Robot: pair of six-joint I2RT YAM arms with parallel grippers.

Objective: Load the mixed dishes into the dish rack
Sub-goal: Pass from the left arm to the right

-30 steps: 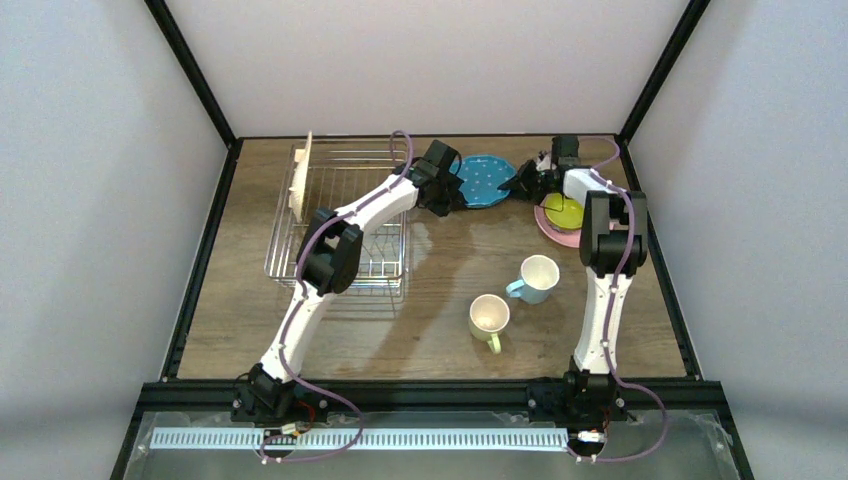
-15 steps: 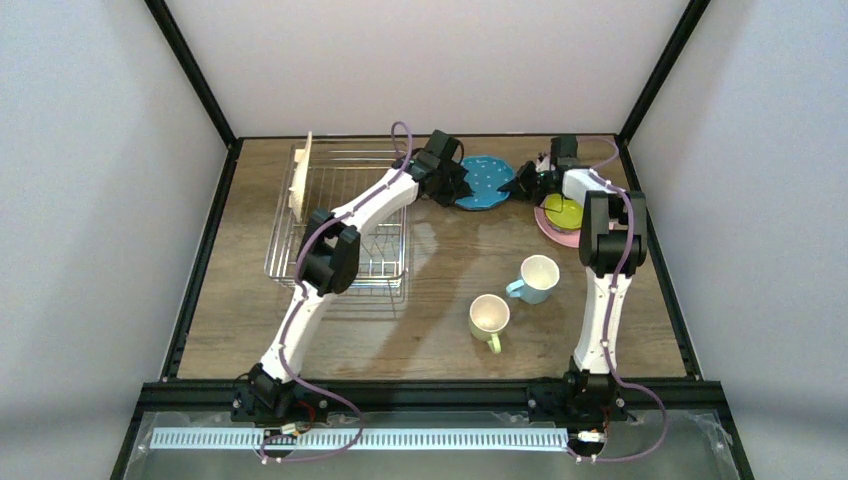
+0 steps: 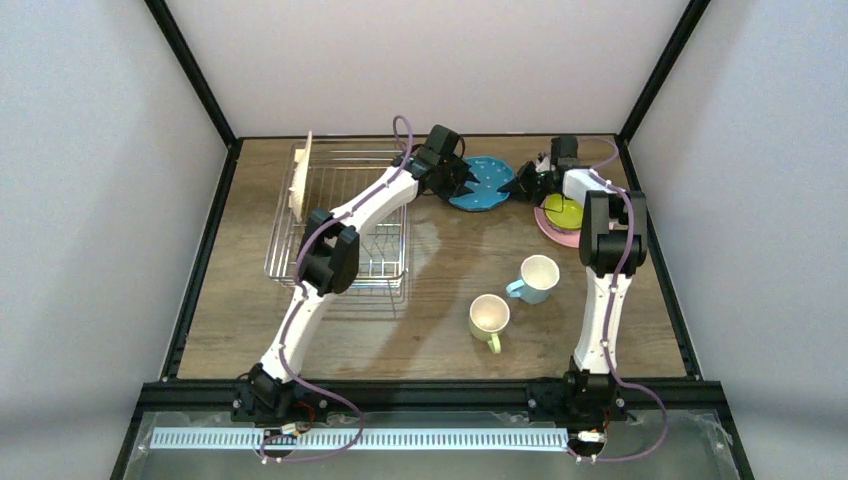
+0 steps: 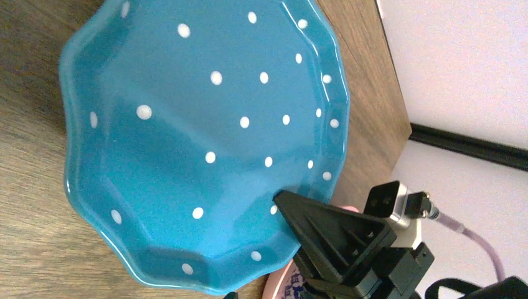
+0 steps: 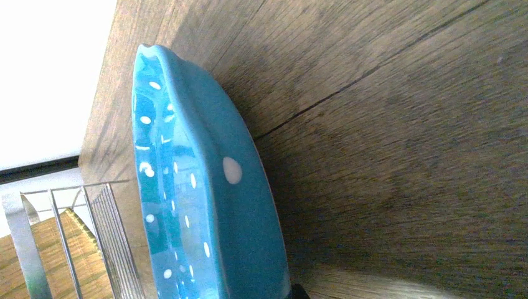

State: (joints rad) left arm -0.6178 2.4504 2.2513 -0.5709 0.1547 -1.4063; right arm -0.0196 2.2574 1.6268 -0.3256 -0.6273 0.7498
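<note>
Wood-grain table [image 3: 440, 290], scalloped teal dotted plate [image 4: 205, 124]

Silver wire dish rack [image 3: 385, 268] sits far-left on the table [image 3: 440, 255], with the tan woven-look plate [image 3: 302, 180] on edge at its left side. Teal dotted plate [image 3: 487, 184] by far edge. Lime-inside bowl [image 3: 563, 212] on pink plate [image 3: 556, 234], far-right. Light-blue mug [image 3: 539, 277] and yellow-green mug [image 3: 489, 318] upright, mid-right.

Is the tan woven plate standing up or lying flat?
Standing up: the tan woven plate shows edge-on from above, at the dish rack's left side.
</note>
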